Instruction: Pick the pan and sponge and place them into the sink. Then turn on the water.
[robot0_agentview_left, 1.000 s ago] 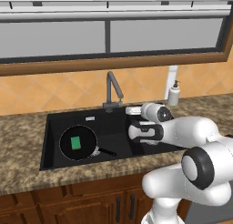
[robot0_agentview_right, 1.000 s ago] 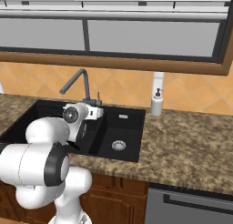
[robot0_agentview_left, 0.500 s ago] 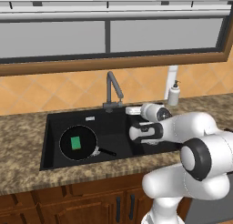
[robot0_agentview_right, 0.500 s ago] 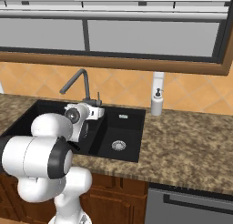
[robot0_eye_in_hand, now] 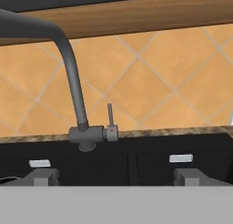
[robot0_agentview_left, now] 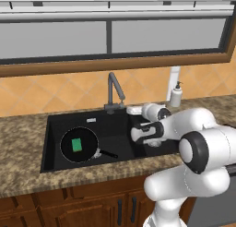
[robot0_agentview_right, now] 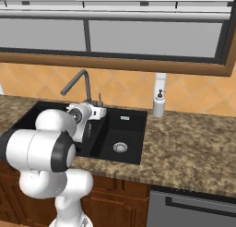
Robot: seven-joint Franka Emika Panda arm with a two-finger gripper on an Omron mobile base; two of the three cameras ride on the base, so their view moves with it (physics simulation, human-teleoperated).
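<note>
1. Pan (robot0_agentview_left: 79,145) lies in the wide basin of the sink (robot0_agentview_left: 55,124), with the sponge (robot0_agentview_left: 77,144) flat on its middle, green side up, so both placings look finished.
2. Compared with the frames a moment earlier, pan and sponge have not moved; the arm's big elbow joint has swung a little, while the hand stays almost in the same place, just in front of the faucet (robot0_agentview_left: 114,91).
3. I judge this as the approach to the last step: no water falls from the spout yet.
4. Gripper (robot0_eye_in_hand: 116,176) faces the faucet base with its jaws spread wide and nothing between them.
5. In the hand view the thin upright lever (robot0_eye_in_hand: 110,114) stands on the right end of the faucet base, a bit left of the middle between the fingertips (robot0_eye_in_hand: 42,176).
6. Beside the faucet, on its right, a white soap dispenser (robot0_agentview_left: 175,95) stands on the counter (robot0_agentview_left: 27,129), well apart from the hand.
7. Nothing stands between gripper and lever; only the curved spout above may be brushed.
</note>
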